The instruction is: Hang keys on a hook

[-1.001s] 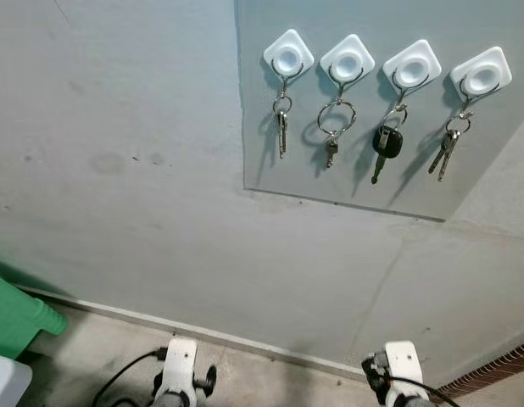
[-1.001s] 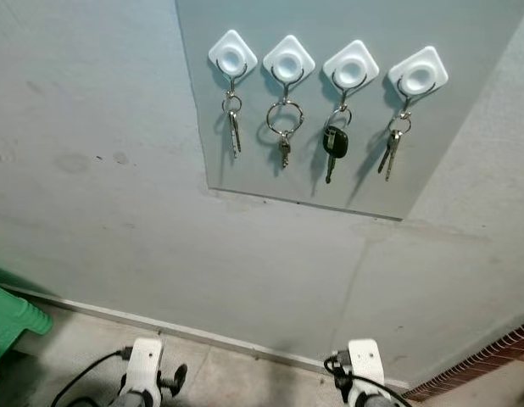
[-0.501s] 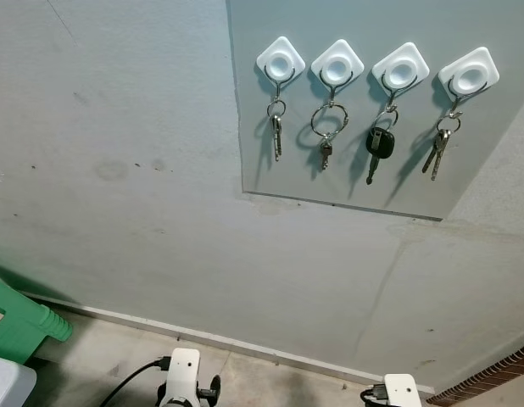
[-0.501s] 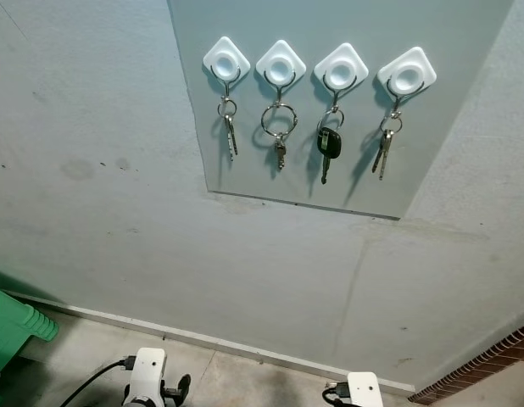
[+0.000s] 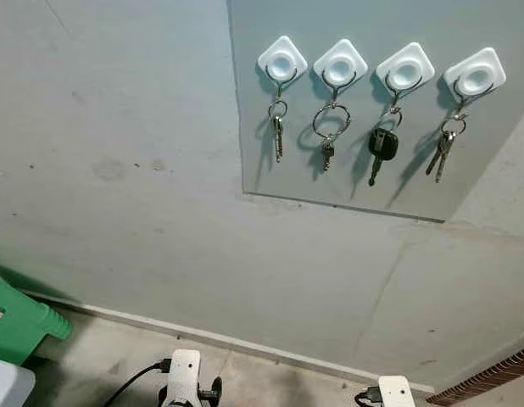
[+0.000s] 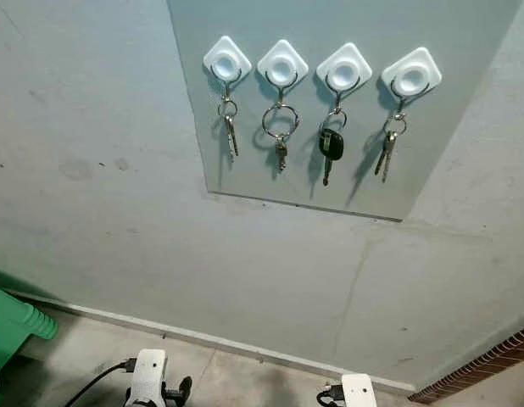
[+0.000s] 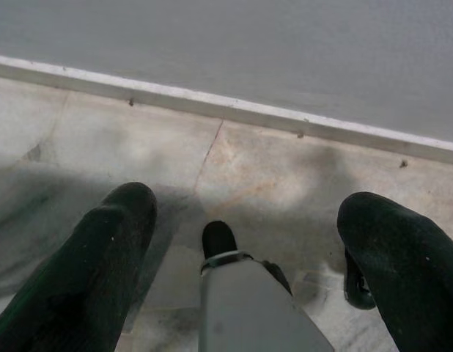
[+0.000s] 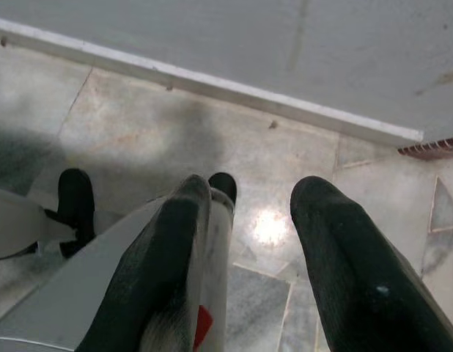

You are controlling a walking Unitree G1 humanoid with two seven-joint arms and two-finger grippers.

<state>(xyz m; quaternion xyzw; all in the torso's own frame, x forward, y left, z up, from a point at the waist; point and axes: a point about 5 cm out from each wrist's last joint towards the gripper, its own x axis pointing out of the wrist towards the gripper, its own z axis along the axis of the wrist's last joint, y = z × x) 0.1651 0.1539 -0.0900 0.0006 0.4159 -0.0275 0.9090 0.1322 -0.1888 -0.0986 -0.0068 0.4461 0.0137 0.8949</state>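
On the wall ahead of me a smooth grey panel (image 5: 364, 102) carries four white diamond-shaped hooks (image 5: 340, 61) in a row, each with a round dished centre and a thin wire hook beneath. Every one of them holds keys. Counting from the panel's left edge: the first hook (image 5: 281, 59) has a small ring with slim silver keys (image 5: 279, 131); the second has a large open ring with one short key (image 5: 329, 142) dangling under it; the third hook (image 5: 404, 68) holds a car key with a black head (image 5: 381, 148); the fourth hook (image 5: 475, 75), nearest the panel's right edge, bears a small ring with two silver keys (image 5: 440, 151). I can read no writing or brand on keys or hooks.

Well below the panel, both my arms hang low over the marble floor (image 7: 270, 169), near the white skirting (image 7: 234, 110). My left gripper (image 7: 267, 242) has its two black fingers spread wide apart with nothing between them. My right gripper (image 8: 248, 220) is likewise parted and carries nothing.

Far to the left of the panel, down at floor level, stands a green plastic stool (image 5: 20, 326).
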